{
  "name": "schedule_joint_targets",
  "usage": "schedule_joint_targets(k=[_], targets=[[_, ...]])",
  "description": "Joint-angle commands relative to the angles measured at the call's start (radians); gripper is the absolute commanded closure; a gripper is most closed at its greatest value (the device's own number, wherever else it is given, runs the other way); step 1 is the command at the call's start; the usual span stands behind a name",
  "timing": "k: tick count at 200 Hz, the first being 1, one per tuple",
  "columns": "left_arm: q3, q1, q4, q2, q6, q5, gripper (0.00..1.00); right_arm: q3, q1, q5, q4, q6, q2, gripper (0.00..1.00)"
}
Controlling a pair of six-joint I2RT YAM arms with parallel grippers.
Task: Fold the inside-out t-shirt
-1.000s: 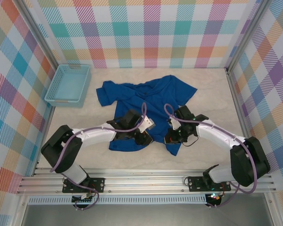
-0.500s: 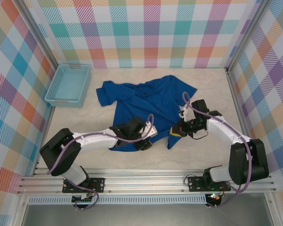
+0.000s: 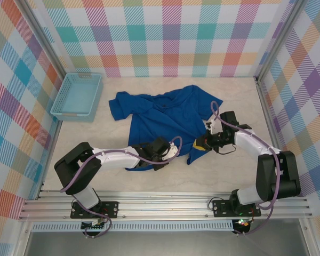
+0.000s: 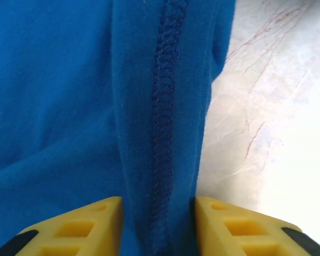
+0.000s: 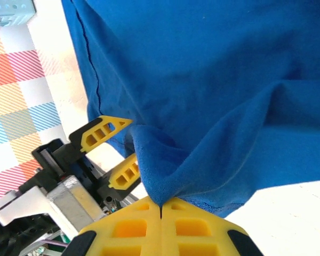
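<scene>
The inside-out t-shirt (image 3: 165,114), royal blue, lies spread in the middle of the table with its lower hem toward the arms. My left gripper (image 3: 164,156) is at the lower hem. In the left wrist view its yellow fingers (image 4: 74,229) are on both sides of a stitched hem fold of the t-shirt (image 4: 53,96), and the left gripper (image 4: 158,205) is still closing on it. My right gripper (image 3: 200,144) is at the lower right hem. In the right wrist view the right gripper (image 5: 160,205) is shut on a pinched peak of the t-shirt (image 5: 213,69), lifted off the table.
A light blue mesh basket (image 3: 77,95) stands at the back left against the wall. Checked walls and metal rails enclose the table. Bare pale tabletop (image 4: 277,106) lies right of the hem. The left gripper's fingers (image 5: 104,130) are close beside the right one.
My right gripper has drawn the lower right hem to the right and farther back. The left gripper has slid down to the hem edge and its fingers have narrowed onto the fold.
</scene>
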Motion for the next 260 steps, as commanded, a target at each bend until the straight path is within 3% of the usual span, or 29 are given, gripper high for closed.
schedule_joint_targets(k=[1,24,72,124,164,260], targets=[[0.024,-0.001,0.031,-0.043,-0.013,0.015,0.72,0.011,-0.004,0.044,-0.026,-0.046,0.014,0.97],[0.051,0.026,-0.007,-0.033,-0.052,0.102,0.81,0.01,-0.004,0.057,-0.028,-0.059,0.013,0.95],[0.069,0.126,-0.053,-0.057,-0.227,0.443,1.0,0.045,0.035,0.191,-0.078,-0.109,-0.028,0.83],[0.081,0.194,-0.07,-0.052,-0.41,0.633,1.0,0.083,0.101,0.314,-0.155,-0.184,-0.091,0.67],[0.06,0.255,-0.065,-0.02,-0.502,0.627,0.94,0.066,0.162,0.321,-0.12,-0.183,-0.144,0.64],[0.085,0.283,-0.13,0.05,-0.439,0.624,0.73,0.059,0.165,0.319,-0.118,-0.175,-0.128,0.65]])
